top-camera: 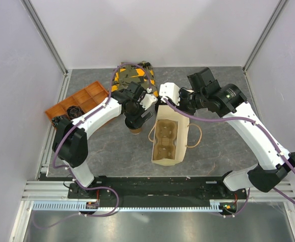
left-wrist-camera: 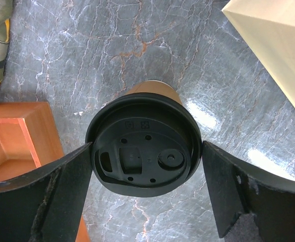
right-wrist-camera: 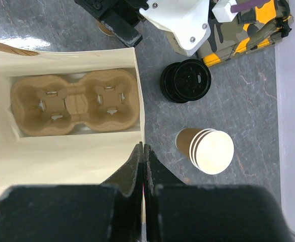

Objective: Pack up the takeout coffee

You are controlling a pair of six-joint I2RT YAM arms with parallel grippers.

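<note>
Takeout coffee (left-wrist-camera: 144, 151) stands upright on the grey marbled table (left-wrist-camera: 137, 45), lower centre of the left wrist view. In the top view it sits just left of the paper bag (right-wrist-camera: 61, 166), centre of frame. Left gripper (left-wrist-camera: 146, 147) is over it, jaws apart, one on each side of the black lid; the left-hand jaw looks to be at the lid's edge, the other just beside it. No clamp yet, by my reading. Right gripper (right-wrist-camera: 143, 151) has its jaws pressed together on the bag rim, lower centre of its view, holding the mouth open. Cardboard cup carrier (right-wrist-camera: 74, 103) lies inside with both wells showing. Step in hand: grasp the cup. Suggest lowering so the pads meet the paper wall below the lid, not the lid alone, which might pop off. Close gently, since the cup may crush. Lift straight, keeping clear of the orange tray (left-wrist-camera: 16, 131) at lower left.
</note>
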